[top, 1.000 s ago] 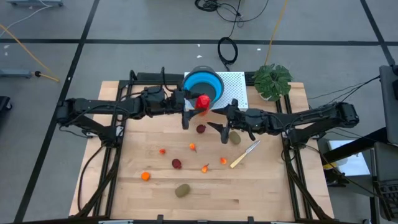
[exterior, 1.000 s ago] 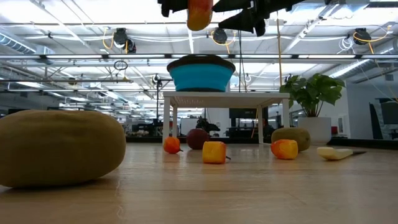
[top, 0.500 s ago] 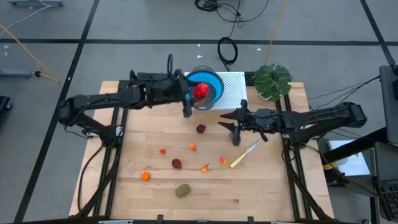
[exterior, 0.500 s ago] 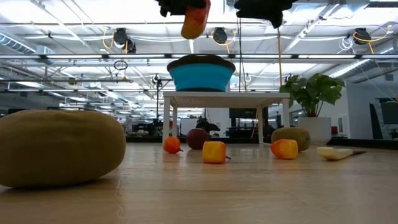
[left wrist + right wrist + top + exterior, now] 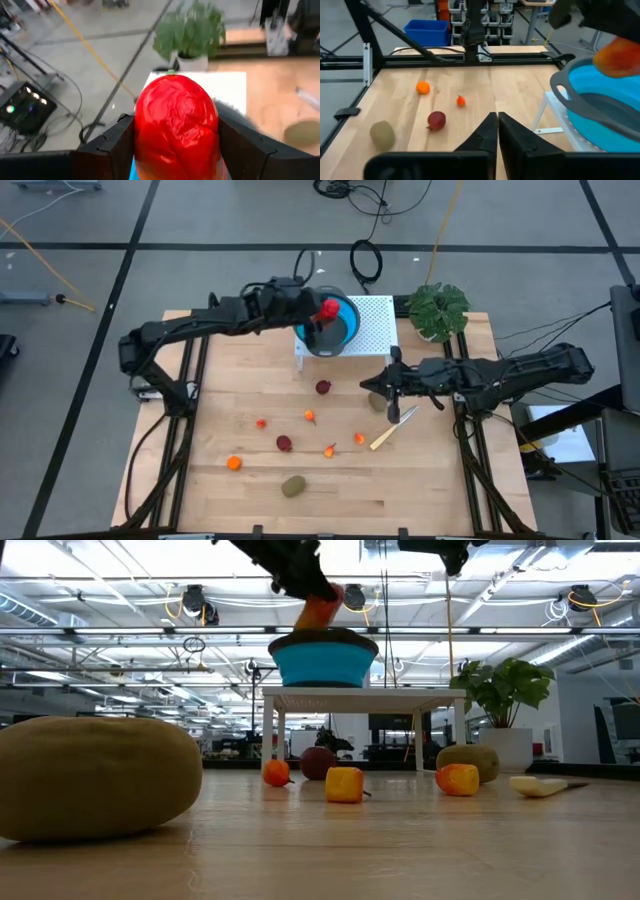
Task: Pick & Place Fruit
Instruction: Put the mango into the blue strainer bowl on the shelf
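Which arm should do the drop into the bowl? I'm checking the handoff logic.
Left. The left gripper is gripping the long fruit, held just above the blue bowl on its white stand. The right gripper is shut and empty, low over the table near the knife.

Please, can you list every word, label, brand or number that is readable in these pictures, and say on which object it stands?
None can be read: no text shows on the blue bowl, the white stand, the long fruit in the left hand, the knife or the table.
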Robot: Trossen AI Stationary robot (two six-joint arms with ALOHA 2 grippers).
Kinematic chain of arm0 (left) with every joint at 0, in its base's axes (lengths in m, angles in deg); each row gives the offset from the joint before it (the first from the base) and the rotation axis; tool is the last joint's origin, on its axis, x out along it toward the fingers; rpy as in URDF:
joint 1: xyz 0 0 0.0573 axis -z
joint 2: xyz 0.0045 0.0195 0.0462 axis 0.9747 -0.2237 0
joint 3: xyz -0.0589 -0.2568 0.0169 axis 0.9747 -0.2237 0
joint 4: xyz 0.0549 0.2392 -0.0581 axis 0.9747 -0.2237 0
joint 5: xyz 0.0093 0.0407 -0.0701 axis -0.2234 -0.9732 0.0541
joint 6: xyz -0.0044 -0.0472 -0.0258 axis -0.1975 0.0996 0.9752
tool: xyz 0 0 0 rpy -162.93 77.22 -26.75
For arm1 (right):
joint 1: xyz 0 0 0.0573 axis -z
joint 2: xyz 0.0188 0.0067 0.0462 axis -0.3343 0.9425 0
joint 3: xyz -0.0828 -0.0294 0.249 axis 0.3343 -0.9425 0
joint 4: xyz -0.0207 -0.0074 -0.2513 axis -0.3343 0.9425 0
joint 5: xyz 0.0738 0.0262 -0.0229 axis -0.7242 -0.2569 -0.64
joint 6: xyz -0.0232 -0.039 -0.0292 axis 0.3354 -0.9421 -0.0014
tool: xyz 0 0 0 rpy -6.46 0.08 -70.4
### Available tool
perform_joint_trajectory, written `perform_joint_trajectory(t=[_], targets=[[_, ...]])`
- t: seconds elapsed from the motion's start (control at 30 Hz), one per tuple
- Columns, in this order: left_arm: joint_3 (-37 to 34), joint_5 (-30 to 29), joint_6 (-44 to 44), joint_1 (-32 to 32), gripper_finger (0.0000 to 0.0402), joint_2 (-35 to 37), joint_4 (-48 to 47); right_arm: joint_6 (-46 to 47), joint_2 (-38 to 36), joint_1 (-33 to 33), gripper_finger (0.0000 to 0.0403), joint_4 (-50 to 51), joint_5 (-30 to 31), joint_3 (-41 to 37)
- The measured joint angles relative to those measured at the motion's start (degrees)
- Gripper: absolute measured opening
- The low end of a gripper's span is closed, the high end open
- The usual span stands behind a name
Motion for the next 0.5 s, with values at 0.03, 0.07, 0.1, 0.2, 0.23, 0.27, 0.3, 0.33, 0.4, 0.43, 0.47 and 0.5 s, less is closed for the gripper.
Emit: perform_joint_trajectory(t=[0.03, 0.07, 0.1, 0.2, 0.23, 0.27, 0.3, 0.33, 0.4, 0.43, 0.47, 0.5], targets=[[0.9, 0.0, -0.3, -0.4, 0.0239, -0.8, -1.2, 0.0, -0.3, 0.0, 0.0002, 0.3, -0.3, 0.0], [1.8, 0.0, -0.7, -0.7, 0.0239, -1.6, -1.8, -0.1, -0.8, 0.0, 0.0002, 0.9, -1.0, 0.0], [2.6, 0.0, -1.1, -1.0, 0.0239, -2.3, -2.6, -0.2, -1.3, 0.0, 0.0003, 1.9, -1.3, 0.0], [4.7, 0.2, -1.6, -2.0, 0.0239, -4.3, -5.5, -0.9, -2.7, 0.0, 0.0002, 3.2, -1.3, 0.0], [4.9, 0.3, -1.6, -2.2, 0.0239, -4.7, -5.5, -1.5, -3.3, 0.0, 0.0001, 3.8, -1.3, -0.1], [5.0, 0.6, -1.6, -2.4, 0.0239, -4.9, -5.7, -1.7, -4.0, 0.0, 0.0001, 3.7, -1.3, -0.4], [5.0, 0.9, -1.6, -2.7, 0.0239, -4.9, -6.0, -1.7, -4.9, 0.0, 0.0001, 3.4, -1.3, -1.0], [5.0, 1.2, -1.6, -2.9, 0.0239, -4.9, -6.0, -1.7, -6.0, 0.0, 0.0001, 3.4, -1.3, -1.9], [5.0, 1.4, -1.2, -3.2, 0.0239, -4.7, -6.2, -1.7, -8.5, 0.0, 0.0001, 3.3, -1.3, -4.2], [5.0, 1.5, -1.1, -3.4, 0.0239, -4.7, -6.3, -1.3, -9.8, 0.0, 0.0001, 2.4, -1.3, -5.7], [5.0, 1.5, -1.1, -3.5, 0.0239, -4.7, -6.5, -1.1, -11.4, 0.0, 0.0001, 1.0, -1.3, -7.5], [5.0, 1.5, -1.1, -3.8, 0.0239, -4.7, -6.8, -0.9, -13.0, 0.0, 0.0001, -0.6, -1.3, -9.3]])
